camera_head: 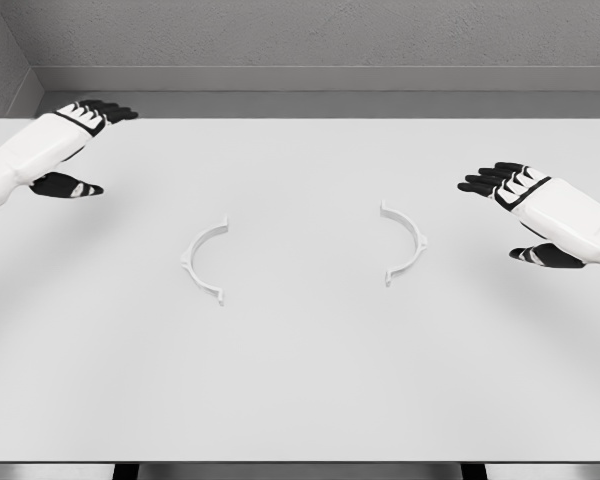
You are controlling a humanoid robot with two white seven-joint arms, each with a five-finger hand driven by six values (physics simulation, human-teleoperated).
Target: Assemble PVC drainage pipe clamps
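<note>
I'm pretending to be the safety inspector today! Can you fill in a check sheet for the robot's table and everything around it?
Surface: white table, flat and plain, with dark legs showing at the bottom edge.
Job's things: left clamp half and right clamp half, two white half-rings lying flat and apart, open sides facing each other.
Clutter: nothing seen.
Grippers: left hand hangs over the far left part of the table, fingers spread, holding nothing; right hand hangs at the right side, fingers spread, holding nothing. Neither touches a clamp half.
Cables: nothing seen.
Surroundings: grey wall behind the table, grey floor strip below it.
</note>
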